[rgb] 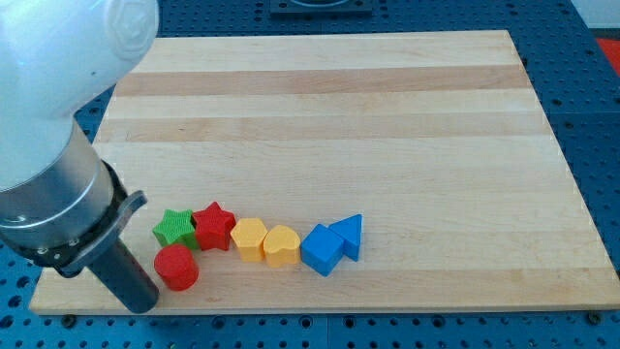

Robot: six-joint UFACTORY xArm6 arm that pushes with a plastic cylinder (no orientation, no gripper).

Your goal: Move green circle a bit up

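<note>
Table: pale wooden table (387, 116) on a blue perforated bench (581, 97).
Row: 7 blocks along the near edge, left of centre.
Green circle: cannot be made out; a green star (174, 229) touches the red star (214, 226).
Hand: none, only a rod; my tip (141, 304) sits just left of the red cylinder (176, 268).

Lying right of my tip (143, 302): two red blocks (176, 268), two yellow (249, 238), two blue (323, 249), one green (174, 229).
</note>
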